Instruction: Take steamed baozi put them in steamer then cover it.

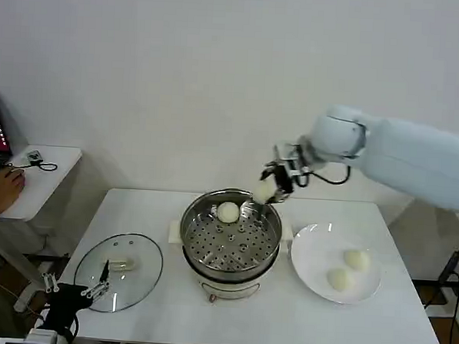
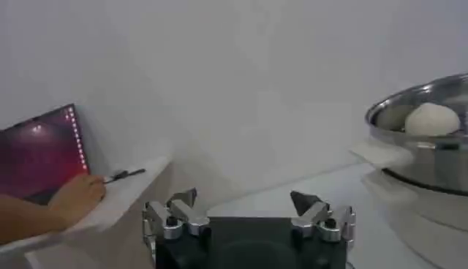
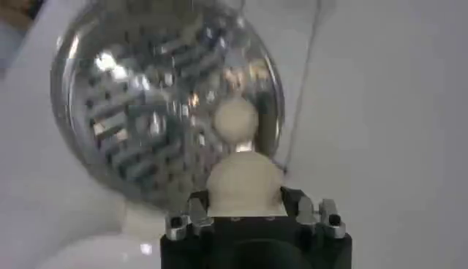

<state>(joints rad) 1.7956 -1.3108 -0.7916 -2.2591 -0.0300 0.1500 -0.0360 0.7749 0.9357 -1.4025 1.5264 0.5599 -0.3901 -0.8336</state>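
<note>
One smooth round baozi (image 1: 264, 191) clamped in the right end effector (image 1: 273, 182) above the shiny perforated steamer (image 1: 230, 237); left end effector (image 1: 92, 290) apart.

Head camera looks down; both wrist cameras, seemingly close, share the steamer (image 1: 230, 237).

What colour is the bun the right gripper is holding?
Off-white. The bun held in the right gripper shows best in the right wrist view.

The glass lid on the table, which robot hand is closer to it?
Left. The left gripper hovers open at the glass lid's near edge; the right gripper holds a baozi above the steamer.
</note>
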